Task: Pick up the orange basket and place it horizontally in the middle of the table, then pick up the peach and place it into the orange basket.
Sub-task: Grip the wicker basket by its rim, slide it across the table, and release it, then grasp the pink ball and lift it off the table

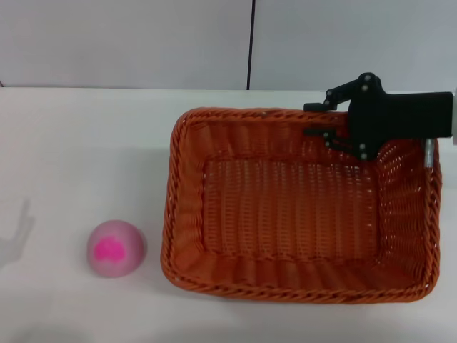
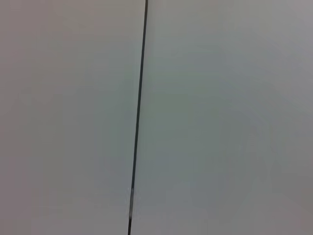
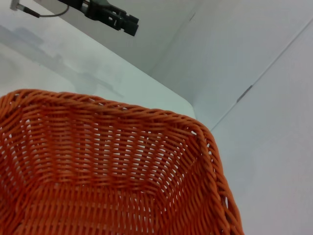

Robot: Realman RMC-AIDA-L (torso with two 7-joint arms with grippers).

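The orange basket [image 1: 300, 207] lies lengthwise across the white table [image 1: 71, 157], right of centre; its woven inside fills the lower left of the right wrist view [image 3: 107, 166]. My right gripper [image 1: 315, 119] reaches in from the right at the basket's far rim. It is closed on the rim, with one finger outside the rim, one inside, and the rim between them. The peach [image 1: 116, 248], pale pink with a magenta blotch, sits on the table left of the basket, apart from it. My left gripper [image 3: 124, 20] shows only far off in the right wrist view, raised above the table.
A pale wall with a dark vertical seam [image 1: 250, 43] stands behind the table; the left wrist view shows only that wall and seam [image 2: 138, 117]. Bare tabletop lies left of the basket around the peach.
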